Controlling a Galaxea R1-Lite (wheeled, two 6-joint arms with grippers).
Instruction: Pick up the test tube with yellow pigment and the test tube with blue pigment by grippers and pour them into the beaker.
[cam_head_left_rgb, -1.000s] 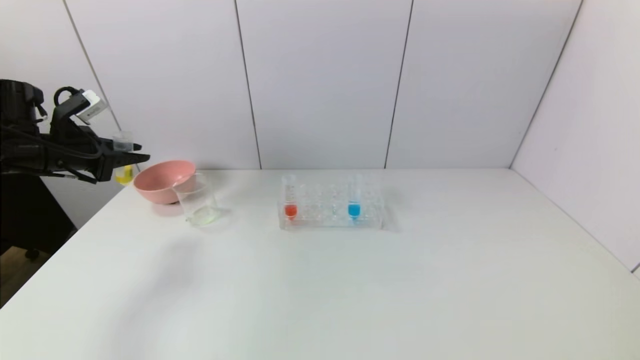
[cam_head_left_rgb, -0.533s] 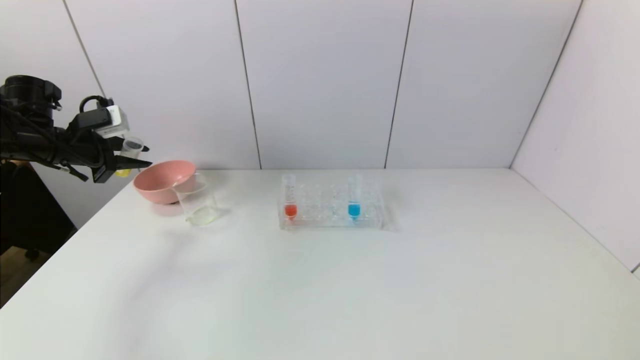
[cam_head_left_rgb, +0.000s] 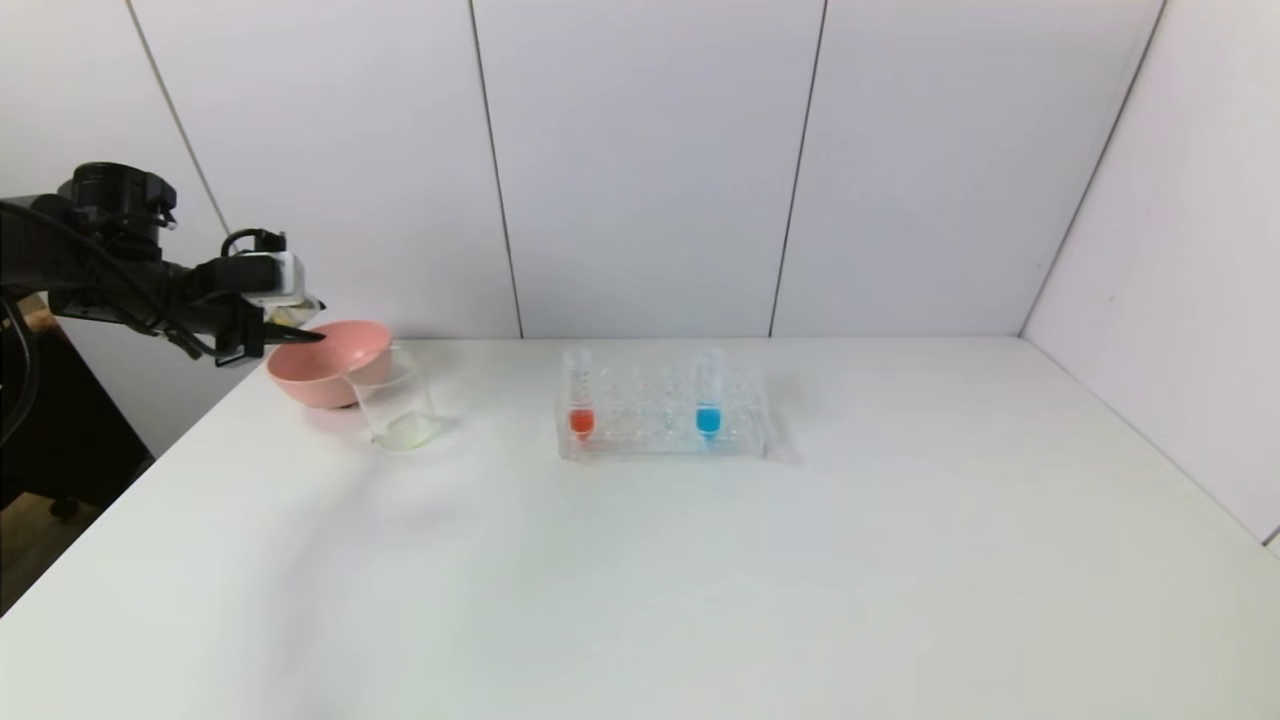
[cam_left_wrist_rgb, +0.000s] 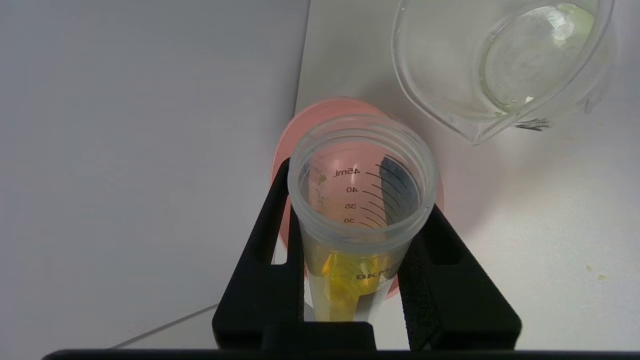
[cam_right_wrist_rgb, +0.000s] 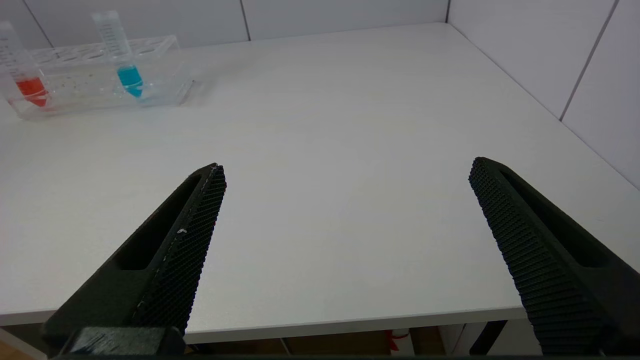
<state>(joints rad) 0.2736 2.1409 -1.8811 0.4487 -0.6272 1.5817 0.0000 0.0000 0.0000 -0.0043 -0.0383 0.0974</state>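
Observation:
My left gripper (cam_head_left_rgb: 297, 334) hangs at the table's far left, just over the near rim of the pink bowl (cam_head_left_rgb: 325, 362), shut on the test tube with yellow pigment (cam_left_wrist_rgb: 360, 200). The tube is tilted, its open mouth facing the wrist camera and yellow liquid low between the fingers (cam_left_wrist_rgb: 272, 240). The beaker (cam_head_left_rgb: 397, 405) stands just right of the bowl with a pale yellowish film in its bottom (cam_left_wrist_rgb: 530, 60). The test tube with blue pigment (cam_head_left_rgb: 708, 400) stands upright in the clear rack (cam_head_left_rgb: 740, 425). My right gripper (cam_right_wrist_rgb: 345, 170) is open above the table's front edge.
A red-tipped tube (cam_head_left_rgb: 580, 402) stands at the rack's left end. The pink bowl (cam_left_wrist_rgb: 300, 130) shows behind the held tube. Wall panels close the back and the right side. The white table (cam_head_left_rgb: 700, 580) stretches wide in front of the rack.
My left arm has moved right and slightly down toward the pink bowl. The wrist has turned, and the yellow tube has gone from upright to tilted, now mostly hidden behind the gripper in the head view.

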